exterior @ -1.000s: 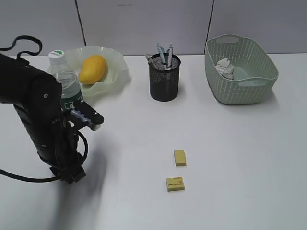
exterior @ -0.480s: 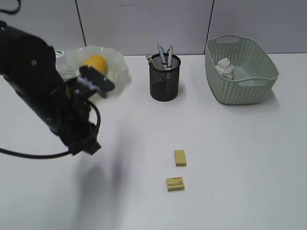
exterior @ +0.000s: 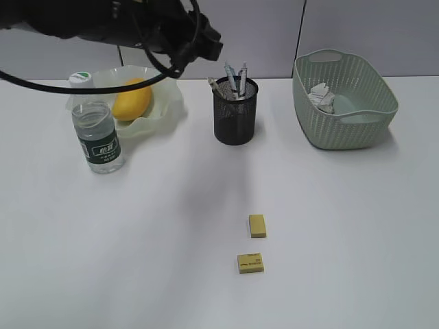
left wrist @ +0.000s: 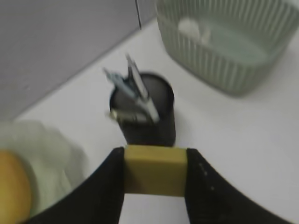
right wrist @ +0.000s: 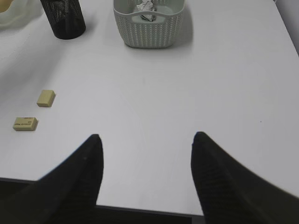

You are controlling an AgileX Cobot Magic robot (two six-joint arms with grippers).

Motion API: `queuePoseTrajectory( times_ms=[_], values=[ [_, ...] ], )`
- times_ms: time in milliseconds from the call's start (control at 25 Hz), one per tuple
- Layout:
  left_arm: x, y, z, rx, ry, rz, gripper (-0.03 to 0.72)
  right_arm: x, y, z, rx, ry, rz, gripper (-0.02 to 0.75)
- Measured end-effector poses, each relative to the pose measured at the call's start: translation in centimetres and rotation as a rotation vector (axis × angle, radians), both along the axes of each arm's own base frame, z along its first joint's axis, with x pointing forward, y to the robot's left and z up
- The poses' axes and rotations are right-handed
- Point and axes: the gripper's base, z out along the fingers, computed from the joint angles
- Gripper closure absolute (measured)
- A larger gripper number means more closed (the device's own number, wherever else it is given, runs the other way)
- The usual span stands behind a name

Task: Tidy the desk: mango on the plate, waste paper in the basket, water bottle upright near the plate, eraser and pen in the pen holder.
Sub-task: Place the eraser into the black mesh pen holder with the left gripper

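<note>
Mango (exterior: 132,99) sits in the plate (exterior: 164,103); water bottle (exterior: 98,136) upright just beside it; waste paper (exterior: 322,97) in the basket (exterior: 370,127).

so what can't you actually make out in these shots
- Left gripper: exterior view crops it at the top edge; only the wrist view shows its jaws on an eraser.
- Pens in the pen holder: left wrist view too blurred to count them.
- Waste paper: partly hidden by the basket wall.

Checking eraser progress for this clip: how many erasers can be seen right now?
3. Two erasers lie loose on the desk: the plain eraser and the printed eraser just in front of it. The held eraser sits clamped in the left hand. Any inside the pen holder would be hidden.
</note>
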Motion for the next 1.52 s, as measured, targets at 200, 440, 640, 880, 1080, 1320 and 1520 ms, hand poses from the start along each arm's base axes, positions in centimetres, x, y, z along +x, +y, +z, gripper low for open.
queuePoseTrajectory(
  times_ms=[200, 440, 640, 880, 1080, 1320, 1520],
  values=[
    [2.9, -1.8, -0.7, -0.124, -0.126, 0.034, 0.39, 0.0, 0.0, 0.0, 0.0, 0.0, 0.0, 0.26],
    [5.4, -3.4, -3.4, -0.164, -0.186, 0.051, 0.39, 0.0, 0.0, 0.0, 0.0, 0.0, 0.0, 0.26],
    [6.8, -4.4, -6.1, -0.158, -0.184, 0.056, 0.39, 0.0, 0.0, 0.0, 0.0, 0.0, 0.0, 0.26],
    [7.9, -5.3, -7.5, -0.171, -0.157, 0.065, 0.39, 0.0, 0.0, 0.0, 0.0, -0.001, 0.0, 0.26],
    [8.2, -5.5, -7.6, -0.186, -0.145, 0.072, 0.39, 0.0, 0.0, 0.0, 0.0, -0.001, 0.0, 0.26],
    [8.2, -5.5, -7.9, -0.177, -0.123, 0.072, 0.385, 0.0, 0.0, 0.0, 0.0, -0.001, 0.0, 0.26],
    [8.2, -5.5, -7.9, -0.177, -0.123, 0.072, 0.283, 0.0, 0.0, 0.0, 0.0, -0.001, 0.0, 0.26]
  ],
)
